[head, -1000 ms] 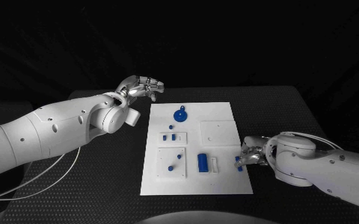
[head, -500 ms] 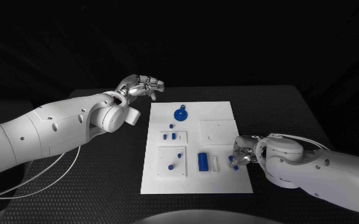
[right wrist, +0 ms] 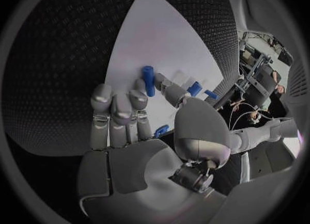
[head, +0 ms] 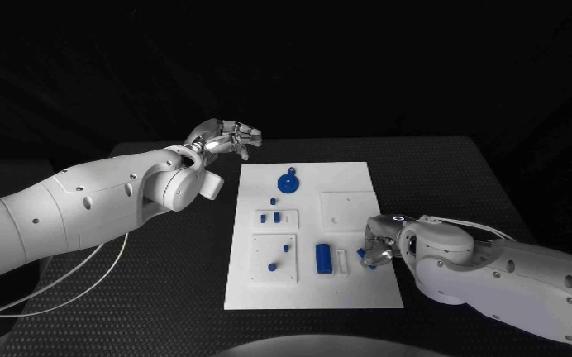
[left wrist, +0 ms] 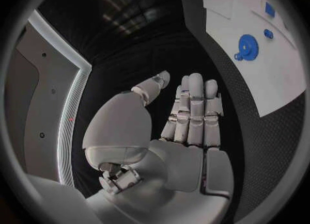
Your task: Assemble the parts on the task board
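Low over the near right side of the task board: the right hand, pinching what looks like a small blue part between thumb and fingertip. Just to the left of it, a thin white slot, then a blue roller, long side pointing away from the robot. Far off by the board's far left corner, above the worktop: the left hand, fingers straight, side by side, holding nothing. Much nearer for the next move: the right hand.

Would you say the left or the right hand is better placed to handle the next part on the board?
The right. Its hand is over the board's near right edge, fingers at a small blue part. The left hand hovers off the board's far left corner, holding nothing.
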